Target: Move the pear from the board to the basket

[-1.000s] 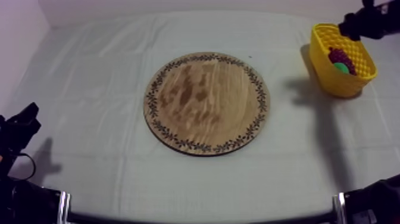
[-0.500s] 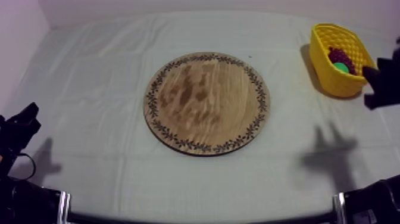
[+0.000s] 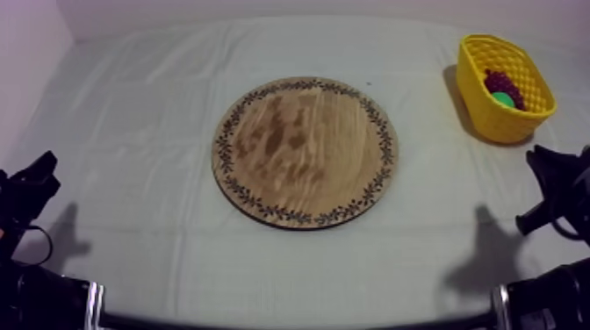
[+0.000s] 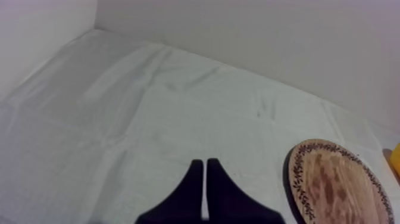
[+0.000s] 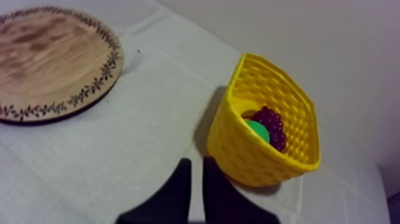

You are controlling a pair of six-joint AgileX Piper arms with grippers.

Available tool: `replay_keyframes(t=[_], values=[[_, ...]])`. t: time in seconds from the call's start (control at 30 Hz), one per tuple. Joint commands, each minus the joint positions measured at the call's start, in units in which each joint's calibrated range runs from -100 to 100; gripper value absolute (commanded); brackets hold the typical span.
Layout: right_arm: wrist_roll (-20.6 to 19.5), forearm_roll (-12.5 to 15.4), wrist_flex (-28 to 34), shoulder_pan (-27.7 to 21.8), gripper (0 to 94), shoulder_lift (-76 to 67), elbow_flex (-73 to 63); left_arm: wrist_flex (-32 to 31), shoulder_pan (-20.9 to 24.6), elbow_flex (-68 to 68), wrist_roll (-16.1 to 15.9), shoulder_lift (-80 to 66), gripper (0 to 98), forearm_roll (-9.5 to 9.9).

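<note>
Black left tool (image 4: 205,162) together, empty | right tool (image 5: 197,161) together (near yellow basket (image 5: 238,149)), touching nothing

- Cloth (image 3: 132,132): grey-white fabric, matt and soft-looking, with shallow creases and fold lines.
- Board (image 3: 305,151): wood with visible grain and darker brown streaks; flat and smooth with little sheen. The leaf pattern round the rim sits dark in the wood surface.
- Basket (image 5: 250,149): yellow plastic moulded in a solid, dimpled weave pattern, faintly glossy.
- Grapes (image 5: 272,124): dark purple with a knobbly surface; plastic-looking.
- Pear (image 5: 257,130): bright green, smooth, plastic-looking.
- Left gripper (image 4: 204,162) and right gripper (image 5: 195,161): black fingers with a plain, smooth, matt surface.
</note>
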State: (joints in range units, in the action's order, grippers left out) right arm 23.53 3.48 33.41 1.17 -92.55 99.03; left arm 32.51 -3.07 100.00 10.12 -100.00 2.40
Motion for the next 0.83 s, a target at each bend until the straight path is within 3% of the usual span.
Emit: replay_keyframes(t=[0.0,0.17,0.3,0.53,0.8], values=[[0.0,-0.1,0.5,0.4,1.3,-1.5,0.2,0.0,0.0,0.0,0.0,0.0,0.1,0.02],[-0.9,-0.2,1.7,1.2,1.5,-2.9,0.5,0.0,0.0,0.0,0.0,0.0,0.1,0.02],[-4.5,-1.2,2.3,1.4,4.3,-3.1,0.5,0.0,0.0,0.0,0.0,0.0,0.1,0.02],[-9.3,-1.7,2.5,1.4,0.9,-3.2,0.5,0.0,0.0,0.0,0.0,0.0,0.1,0.02],[-10.4,-1.7,2.6,1.4,0.6,-3.2,0.5,0.0,0.0,0.0,0.0,0.0,0.1,0.02]])
